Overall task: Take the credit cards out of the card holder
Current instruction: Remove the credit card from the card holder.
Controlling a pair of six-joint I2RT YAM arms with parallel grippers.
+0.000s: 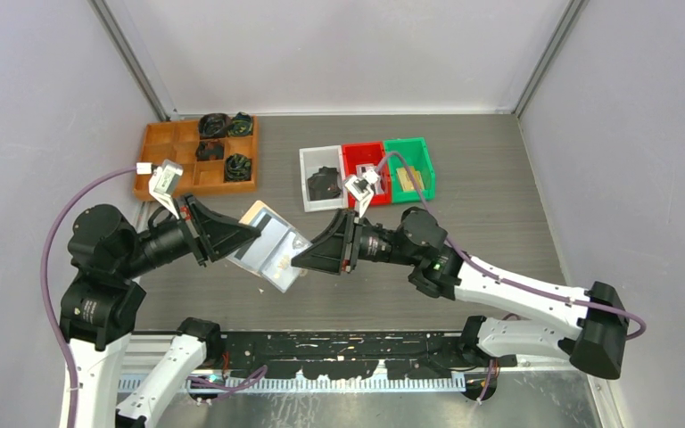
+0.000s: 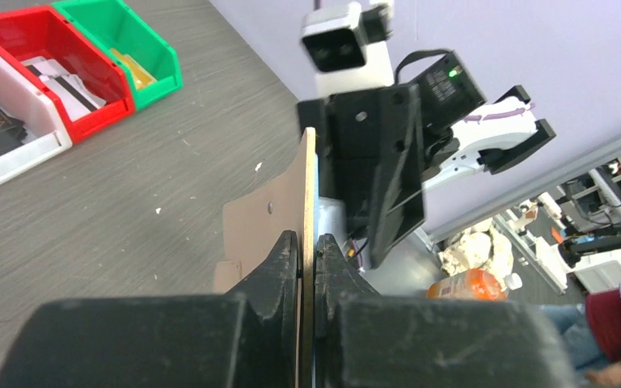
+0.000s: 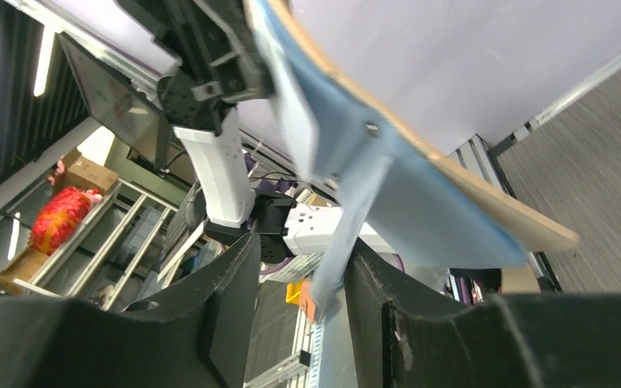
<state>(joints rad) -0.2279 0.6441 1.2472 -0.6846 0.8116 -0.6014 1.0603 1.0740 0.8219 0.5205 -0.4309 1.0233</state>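
With cards [image 2: 63,81] already lying in the red bin [image 2: 101,117], you hold the card holder [image 1: 272,250] above the tabletop [image 1: 499,241] on the near side of that bin, left claw [image 2: 307,259] clamped on its edge, right claw [image 3: 303,275] parted around its blue pocket [image 3: 420,218]; whether cards remain inside is unclear.

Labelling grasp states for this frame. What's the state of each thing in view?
card holder, unfolded, held off the table, blue inside showing from above.
left gripper, jaws shut on the card holder's tan edge.
right gripper, jaws open, blue flap between them.
red bin, holds cards.
white bin, holds a black item.
green bin, holds yellowish items.
wooden tray, black items in some compartments.
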